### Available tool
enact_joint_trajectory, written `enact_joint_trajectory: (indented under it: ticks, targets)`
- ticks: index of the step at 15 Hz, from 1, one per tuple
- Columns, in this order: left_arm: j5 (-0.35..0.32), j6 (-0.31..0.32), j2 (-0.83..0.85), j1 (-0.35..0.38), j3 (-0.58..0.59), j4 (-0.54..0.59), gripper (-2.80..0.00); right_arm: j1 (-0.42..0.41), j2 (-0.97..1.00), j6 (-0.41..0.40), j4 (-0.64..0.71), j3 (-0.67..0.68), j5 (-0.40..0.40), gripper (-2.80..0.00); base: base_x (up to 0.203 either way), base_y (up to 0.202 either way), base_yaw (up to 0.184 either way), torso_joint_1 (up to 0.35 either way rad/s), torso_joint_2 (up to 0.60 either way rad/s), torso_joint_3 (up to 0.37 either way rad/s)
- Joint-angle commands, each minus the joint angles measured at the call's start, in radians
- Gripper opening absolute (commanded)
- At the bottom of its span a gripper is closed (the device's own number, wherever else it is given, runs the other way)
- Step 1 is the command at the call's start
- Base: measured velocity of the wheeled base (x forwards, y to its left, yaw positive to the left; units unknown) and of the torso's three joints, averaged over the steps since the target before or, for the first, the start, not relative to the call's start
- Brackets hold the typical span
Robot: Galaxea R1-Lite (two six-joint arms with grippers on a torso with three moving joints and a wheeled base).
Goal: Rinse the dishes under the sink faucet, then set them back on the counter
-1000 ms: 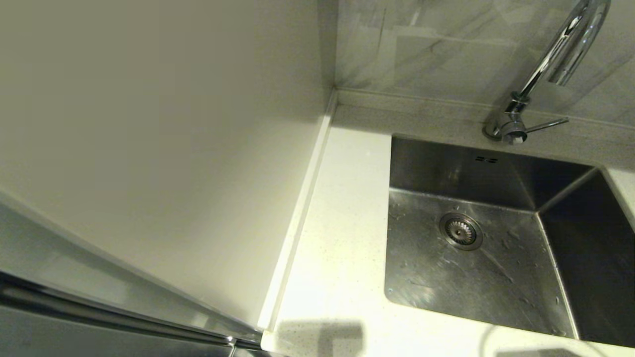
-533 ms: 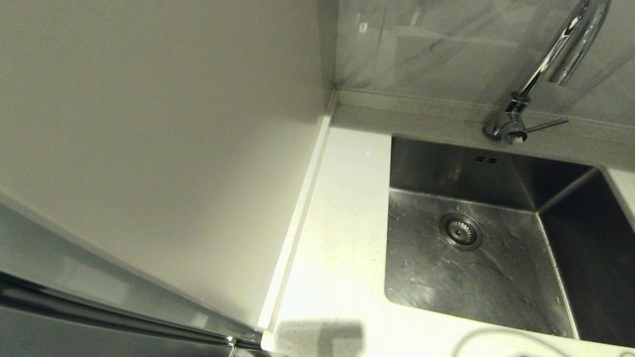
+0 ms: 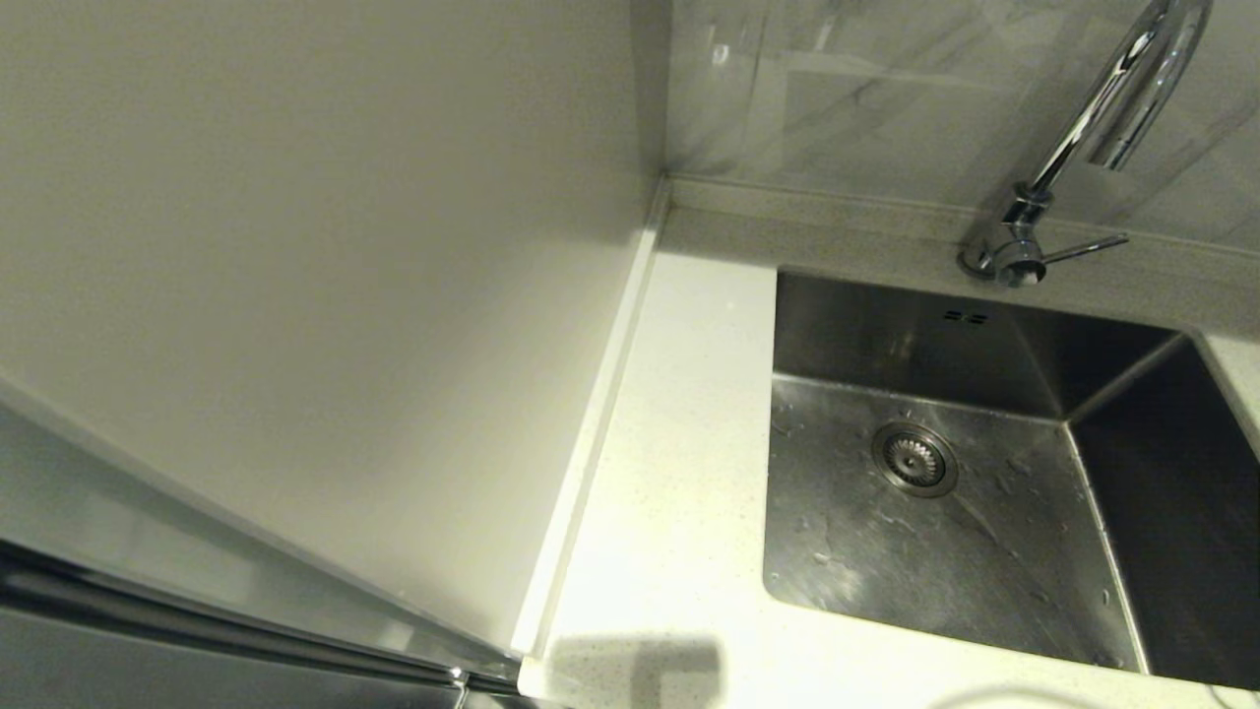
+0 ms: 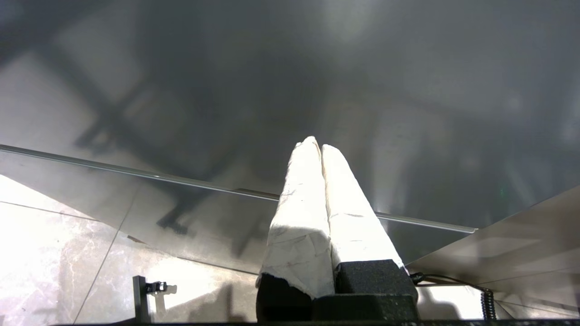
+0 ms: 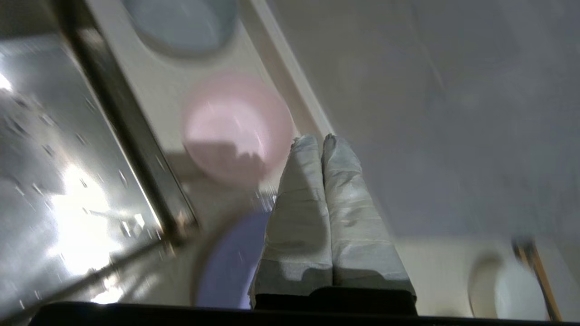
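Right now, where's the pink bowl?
Only in the right wrist view: the pink bowl sits on the counter between the blue-grey bowl and lilac plate.

Four dishes are showing on the worktop (image 5: pixel 158 90): one pink bowl (image 5: pixel 235 127), one blue-grey bowl (image 5: pixel 181 22), one white bowl and one lilac plate (image 5: pixel 231 262). One sink (image 3: pixel 945 492) is sitting in the worktop, with one drain strainer (image 3: pixel 913 458) and two overflow slots (image 3: pixel 965 316). One faucet (image 3: pixel 1083 148) is standing behind it, carrying one lever (image 3: pixel 1083 248).
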Motion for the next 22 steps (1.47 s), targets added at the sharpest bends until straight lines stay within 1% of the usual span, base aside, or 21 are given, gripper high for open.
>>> enact_joint_trajectory:
  ticks: [1, 2, 3, 4, 6, 7, 8, 9, 10, 11, 12, 13, 14, 16, 18, 20, 21, 22]
  targets:
    - [0.0, 0.0, 0.0, 0.0, 0.003, 0.0, -2.8, 0.147, 0.023, 0.1, -0.189, -0.02, -0.03, -2.8, 0.0, 0.0, 0.0, 0.0, 0.0, 0.0]
    - [0.0, 0.0, 0.0, 0.0, 0.003, 0.0, -2.8, 0.225, 0.025, 0.131, -0.257, -0.039, -0.093, -2.8, 0.0, 0.0, 0.0, 0.0, 0.0, 0.0]
    - [0.0, 0.0, 0.0, 0.0, 0.002, 0.0, -2.8, 0.31, 0.027, 0.151, -0.293, -0.067, -0.173, -2.8, 0.0, 0.0, 0.0, 0.0, 0.0, 0.0]
    - [0.0, 0.0, 0.0, 0.0, 0.003, 0.0, -2.8, 0.418, 0.031, 0.172, -0.313, -0.104, -0.284, -2.8, 0.0, 0.0, 0.0, 0.0, 0.0, 0.0]
    - [0.0, 0.0, 0.0, 0.0, 0.003, 0.0, -2.8, 0.695, 0.035, 0.215, -0.32, -0.17, -0.568, -2.8, 0.0, 0.0, 0.0, 0.0, 0.0, 0.0]
    - [0.0, 0.0, 0.0, 0.0, 0.003, 0.0, -2.8, 0.834, 0.026, 0.231, -0.31, -0.19, -0.699, -2.8, 0.0, 0.0, 0.0, 0.0, 0.0, 0.0]
    - [0.0, 0.0, 0.0, 0.0, 0.003, 0.0, -2.8, 0.972, 0.0, 0.244, -0.284, -0.202, -0.814, -2.8, 0.0, 0.0, 0.0, 0.0, 0.0, 0.0]
    - [0.0, 0.0, 0.0, 0.0, 0.003, 0.0, -2.8, 1.1, -0.052, 0.252, -0.235, -0.2, -0.894, -2.8, 0.0, 0.0, 0.0, 0.0, 0.0, 0.0]
    - [0.0, 0.0, 0.0, 0.0, 0.003, 0.0, -2.8, 1.197, -0.131, 0.25, -0.17, -0.188, -0.941, -2.8, 0.0, 0.0, 0.0, 0.0, 0.0, 0.0]
    - [0.0, 0.0, 0.0, 0.0, 0.003, 0.0, -2.8, 1.282, -0.241, 0.238, -0.083, -0.17, -0.974, -2.8, 0.0, 0.0, 0.0, 0.0, 0.0, 0.0]
    - [0.0, 0.0, 0.0, 0.0, 0.002, 0.0, -2.8, 1.348, -0.348, 0.22, 0.017, -0.149, -0.996, -2.8, 0.0, 0.0, 0.0, 0.0, 0.0, 0.0]
    - [0.0, 0.001, 0.0, 0.0, 0.003, 0.0, -2.8, 1.396, -0.439, 0.206, 0.108, -0.124, -1.013, -2.8, 0.0, 0.0, 0.0, 0.0, 0.0, 0.0]
    - [0.0, 0.0, 0.0, 0.0, 0.003, 0.0, -2.8, 1.431, -0.525, 0.194, 0.19, -0.098, -1.026, -2.8, 0.0, 0.0, 0.0, 0.0, 0.0, 0.0]
    - [0.0, 0.0, 0.0, 0.0, 0.002, 0.0, -2.8, 1.47, -0.679, 0.169, 0.327, -0.052, -1.026, -2.8, 0.0, 0.0, 0.0, 0.0, 0.0, 0.0]
    - [0.0, 0.0, 0.0, 0.0, 0.003, 0.0, -2.8, 1.488, -0.831, 0.146, 0.459, -0.009, -0.987, -2.8, 0.0, 0.0, 0.0, 0.0, 0.0, 0.0]
    - [0.0, 0.0, 0.0, 0.0, 0.002, 0.0, -2.8, 1.495, -0.959, 0.135, 0.512, 0.065, -0.938, -2.8, 0.0, 0.0, 0.0, 0.0, 0.0, 0.0]
    - [0.0, 0.0, 0.0, 0.0, 0.003, 0.0, -2.8, 1.497, -1.009, 0.136, 0.498, 0.14, -0.918, -2.8, 0.0, 0.0, 0.0, 0.0, 0.0, 0.0]
    - [0.0, 0.0, 0.0, 0.0, 0.002, 0.0, -2.8, 1.498, -1.026, 0.151, 0.433, 0.222, -0.907, -2.8, 0.0, 0.0, 0.0, 0.0, 0.0, 0.0]
